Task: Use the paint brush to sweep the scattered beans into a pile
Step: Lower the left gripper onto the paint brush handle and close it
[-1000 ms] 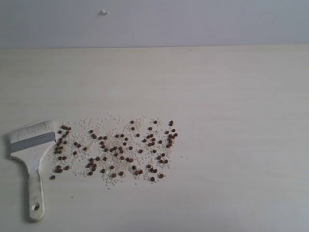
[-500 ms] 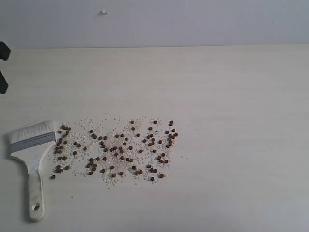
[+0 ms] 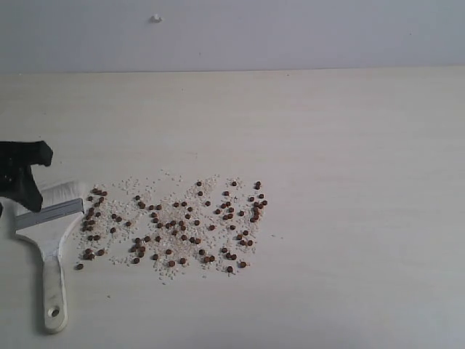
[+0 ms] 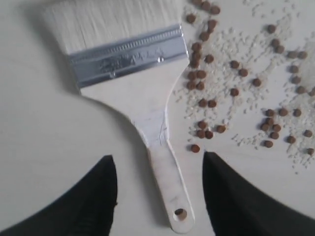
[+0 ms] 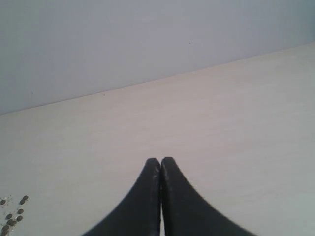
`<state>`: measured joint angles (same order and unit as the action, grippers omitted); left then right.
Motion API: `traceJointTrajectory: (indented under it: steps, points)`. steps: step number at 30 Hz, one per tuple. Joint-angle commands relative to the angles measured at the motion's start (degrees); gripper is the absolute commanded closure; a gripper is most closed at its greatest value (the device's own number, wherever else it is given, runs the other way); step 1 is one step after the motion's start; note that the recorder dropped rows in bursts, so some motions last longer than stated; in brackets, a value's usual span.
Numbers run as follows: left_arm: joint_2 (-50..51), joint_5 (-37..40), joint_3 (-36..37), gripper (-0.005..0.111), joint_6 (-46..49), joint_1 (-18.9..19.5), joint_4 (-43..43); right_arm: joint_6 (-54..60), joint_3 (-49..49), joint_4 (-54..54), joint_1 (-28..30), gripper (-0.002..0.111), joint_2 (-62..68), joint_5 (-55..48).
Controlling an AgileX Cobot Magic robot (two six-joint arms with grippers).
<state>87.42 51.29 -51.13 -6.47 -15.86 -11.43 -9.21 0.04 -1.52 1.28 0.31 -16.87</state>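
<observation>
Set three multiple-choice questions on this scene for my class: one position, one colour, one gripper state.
1. In the exterior view, the paint brush lies where relative to the beans? A right B left C on top
2. The brush's ferrule is: A red B black C silver
3. The left gripper is: A open astride the handle B shut on the handle C shut on beans
Answers: B, it lies at their left edge; C, bright metal band; A, fingers stand apart either side of the handle.

The left pincer point(image 4: 157, 155) gapes astride the paint brush point(image 4: 139, 93) handle.
</observation>
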Motion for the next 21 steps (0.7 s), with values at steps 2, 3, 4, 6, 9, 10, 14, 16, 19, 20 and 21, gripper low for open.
traceJointTrajectory:
  steps: [2, 3, 4, 6, 9, 10, 14, 16, 19, 20, 21]
  points:
    - [-3.00, -7.33, 8.14, 0.064, -6.08, -3.10, -1.41, 0.55, -0.04, -0.08, 0.11, 0.108, -0.31, 0.22]
    - [-3.20, -8.24, 9.28, 0.067, -7.60, -4.08, -1.54, 0.55, -0.04, -0.08, 0.11, 0.108, -0.31, 0.22]
    - [-3.24, -8.91, 10.29, 0.068, -9.39, -5.20, -1.54, 0.55, -0.04, -0.08, 0.11, 0.108, -0.31, 0.22]
    - [-3.24, -9.70, 11.75, 0.068, -11.98, -7.68, -1.67, 0.55, -0.04, -0.08, 0.11, 0.108, -0.31, 0.22]
    - [-3.11, -9.86, 12.45, 0.063, -15.41, -10.37, -1.17, 0.55, -0.04, -0.08, 0.11, 0.108, -0.31, 0.22]
    - [-3.12, -9.86, 12.45, 0.061, -16.83, -11.05, -0.80, 0.55, -0.04, -0.08, 0.11, 0.108, -0.31, 0.22]
    - [-3.12, -10.11, 12.45, 0.058, -23.60, -12.29, 2.56, 0.55, -0.04, -0.08, 0.11, 0.108, -0.31, 0.22]
    - [-3.12, -9.96, 12.45, 0.058, -27.63, -12.42, 6.21, 0.55, -0.04, -0.08, 0.11, 0.108, -0.31, 0.22]
    - [-3.12, -9.65, 12.45, 0.058, -33.20, -12.42, 10.54, 0.55, -0.04, -0.08, 0.11, 0.108, -0.31, 0.22]
    - [-3.12, -9.65, 12.45, 0.058, -35.00, -12.42, 11.78, 0.55, -0.04, -0.08, 0.11, 0.108, -0.31, 0.22]
    - [-3.12, -9.87, 12.45, 0.058, -36.24, -12.42, 12.70, 0.55, -0.04, -0.08, 0.11, 0.108, -0.31, 0.22]
